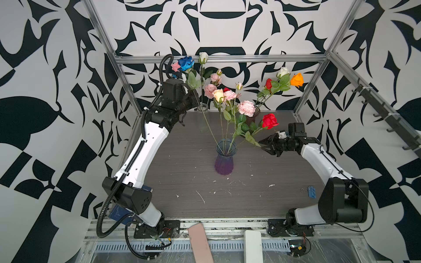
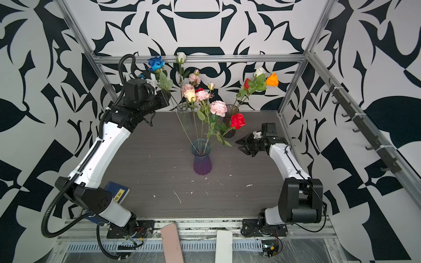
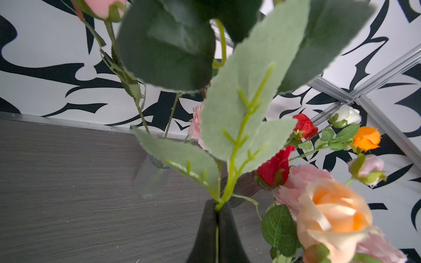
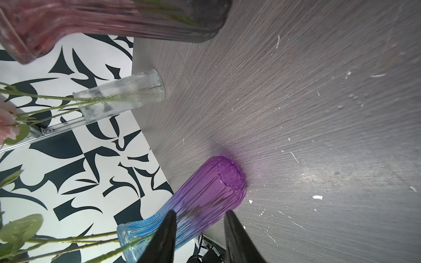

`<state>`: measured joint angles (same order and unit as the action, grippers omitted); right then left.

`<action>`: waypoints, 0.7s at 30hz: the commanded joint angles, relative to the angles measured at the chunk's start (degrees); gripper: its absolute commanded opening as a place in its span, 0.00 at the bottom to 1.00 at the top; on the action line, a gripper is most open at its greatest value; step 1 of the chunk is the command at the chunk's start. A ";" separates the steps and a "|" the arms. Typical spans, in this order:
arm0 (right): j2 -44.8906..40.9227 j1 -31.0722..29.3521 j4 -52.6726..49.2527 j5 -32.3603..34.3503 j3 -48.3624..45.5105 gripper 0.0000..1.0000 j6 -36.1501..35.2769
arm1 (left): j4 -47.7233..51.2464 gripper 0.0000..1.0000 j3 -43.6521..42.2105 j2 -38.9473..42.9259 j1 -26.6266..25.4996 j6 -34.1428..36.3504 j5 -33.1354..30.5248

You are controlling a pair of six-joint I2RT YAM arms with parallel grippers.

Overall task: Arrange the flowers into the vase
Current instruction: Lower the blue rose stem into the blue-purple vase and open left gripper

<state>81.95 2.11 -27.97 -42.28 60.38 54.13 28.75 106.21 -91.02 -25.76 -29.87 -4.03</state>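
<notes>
1. The left fingers (image 3: 204, 236), two matte black wedges, are pressed together on a thin green plastic stem (image 3: 230, 173), with no gap beside it.
2. Pale, felt-like leaves (image 3: 250, 91) with serrated edges fan off that stem. In both top views the blue rose (image 1: 185, 62) sits at its top. Its lower length slants down to the mouth of the centre vase (image 1: 224, 159).
3. The right fingers (image 4: 163, 241) have the same black tapered shape. They stand partly apart with nothing between them, at 3 o'clock of the centre vase. Their tips point at it but do not touch it.
4. The centre vase is ribbed glass, blue at the flared rim and fading to purple at the base, and stands upright mid-counter. Several stems rise from it, with a peach rose (image 1: 218, 94), ruffled pink blooms and a large red rose (image 1: 270, 120) leaning toward 2 o'clock.
5. There are three vases in all. The other two stand at the counter's far edge: a clear ribbed cylinder (image 1: 202, 107) at 11 o'clock and a smoky dark ribbed vase (image 1: 254, 116) at 1 o'clock.
6. Among the flowers (image 1: 230, 94) are one blue, one orange, one peach, two white and three red. The pink ones overlap too much for a sure count.
7. The counter (image 1: 182, 182) is grey, fine-grained wood-look laminate flecked with white scraps.
</notes>
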 commanded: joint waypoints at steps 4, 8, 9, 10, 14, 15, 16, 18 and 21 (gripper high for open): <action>-0.70 -0.35 1.59 -0.25 1.86 0.39 0.43 | -5.99 0.00 -4.84 4.83 -5.68 1.11 -11.40; -0.74 -0.40 1.77 -0.26 1.54 0.39 0.36 | -7.95 0.00 -8.13 6.87 -8.83 1.45 -16.53; -0.74 -0.36 1.77 -0.26 1.57 0.39 0.41 | -8.46 0.00 -8.92 7.43 -9.76 1.85 -17.72; -0.65 -0.40 1.86 -0.34 1.50 0.39 0.40 | -9.16 0.00 -9.72 7.97 -10.84 2.40 -18.94; -0.29 -0.35 1.91 -0.52 1.90 0.39 0.36 | -12.94 0.00 -13.27 10.47 -15.01 5.53 -24.26; -0.26 -0.35 1.88 -0.53 1.93 0.39 0.28 | -13.08 0.00 -13.76 10.98 -15.63 5.64 -25.21; -0.17 -0.35 1.90 -0.61 1.96 0.39 0.23 | -12.95 0.00 -14.04 11.30 -15.87 5.62 -25.67; 0.04 -0.35 1.85 -0.70 1.93 0.39 0.19 | -12.51 0.00 -15.06 11.94 -16.33 4.85 -25.74; 0.29 -0.35 1.94 -0.96 2.05 0.39 0.10 | -12.16 0.04 -16.37 12.77 -17.66 4.69 -25.80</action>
<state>82.00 2.09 -27.09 -42.39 60.42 54.11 18.11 91.09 -79.99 -42.72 -25.61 -27.22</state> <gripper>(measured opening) 0.387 0.051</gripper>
